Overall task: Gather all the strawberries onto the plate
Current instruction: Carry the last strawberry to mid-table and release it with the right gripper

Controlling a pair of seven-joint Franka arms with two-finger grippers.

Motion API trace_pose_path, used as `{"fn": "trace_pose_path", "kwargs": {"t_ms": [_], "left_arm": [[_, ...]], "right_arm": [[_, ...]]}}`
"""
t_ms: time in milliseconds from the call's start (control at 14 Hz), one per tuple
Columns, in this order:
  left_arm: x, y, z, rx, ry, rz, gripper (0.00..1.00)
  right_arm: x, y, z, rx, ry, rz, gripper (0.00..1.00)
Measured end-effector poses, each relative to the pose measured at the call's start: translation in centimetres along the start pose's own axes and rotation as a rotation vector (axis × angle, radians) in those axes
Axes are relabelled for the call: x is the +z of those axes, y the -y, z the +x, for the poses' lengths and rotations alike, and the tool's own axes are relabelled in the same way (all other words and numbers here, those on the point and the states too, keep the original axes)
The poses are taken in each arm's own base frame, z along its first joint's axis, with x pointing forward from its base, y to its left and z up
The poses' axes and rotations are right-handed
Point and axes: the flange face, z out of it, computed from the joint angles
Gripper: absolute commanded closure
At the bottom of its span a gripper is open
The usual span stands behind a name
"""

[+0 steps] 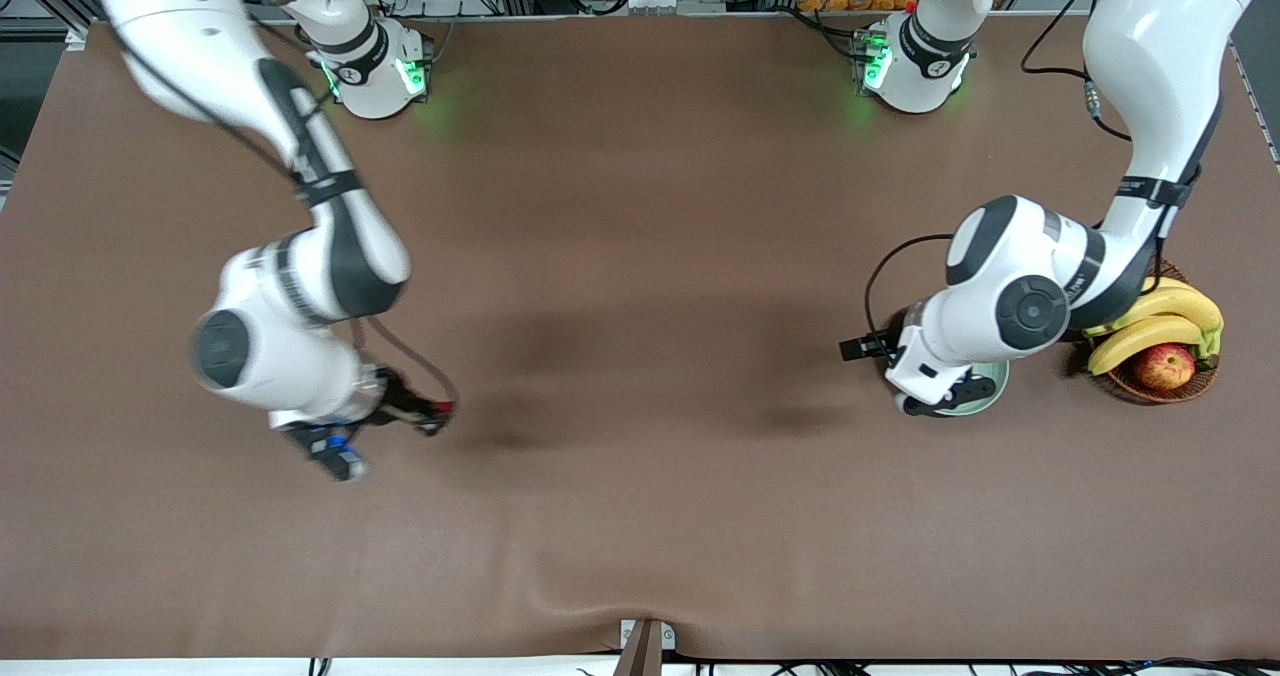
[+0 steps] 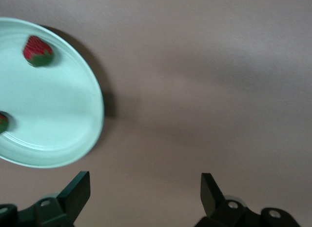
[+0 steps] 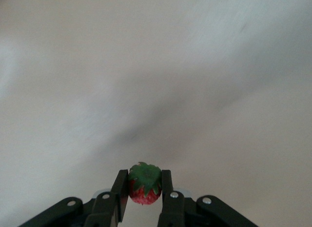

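2 strawberries (image 2: 37, 51) lie in the plate (image 2: 73, 134) beside my basket (image 1: 1160, 388), toward my left arm's end of the counter (image 1: 640, 256).

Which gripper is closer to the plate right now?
Left. The left gripper hangs open at the plate's edge, two strawberries already on it. The right gripper, shut on a strawberry, is over bare table toward the right arm's end.

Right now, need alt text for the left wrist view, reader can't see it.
A pale mint-green plate on the brown table holds two strawberries: one whole berry in plain sight, a second cut off at the picture's edge. The left gripper is open and empty, over bare table beside the plate.
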Motion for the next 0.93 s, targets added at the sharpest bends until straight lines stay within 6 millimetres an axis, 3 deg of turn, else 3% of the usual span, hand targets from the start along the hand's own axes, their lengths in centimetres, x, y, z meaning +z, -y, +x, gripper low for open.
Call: {"fn": "trace_pose_path", "kwargs": {"t_ms": [214, 428, 784, 855, 927], "left_arm": [[0.5, -2.1, -1.3, -0.017, 0.004, 0.008, 0.0], [1.7, -2.4, -1.3, -0.04, 0.026, 0.009, 0.0], [3.7, -2.2, -0.3, -0.051, 0.038, -0.021, 0.0], [3.9, -2.3, -0.3, -0.051, 0.037, -0.023, 0.0], [4.0, -2.3, -0.3, -0.05, 0.038, -0.023, 0.0]], "right_arm": [[2.3, 5.4, -6.3, 0.125, -0.019, 0.063, 1.0], [6.1, 9.3, -12.2, 0.221, -0.024, 0.165, 1.0], [13.7, 12.5, -20.4, 0.309, 0.027, 0.337, 1.0], [15.2, 12.9, -22.1, 0.314, 0.037, 0.358, 0.97], [16.5, 13.2, -23.6, 0.314, 0.047, 0.366, 0.85]]}}
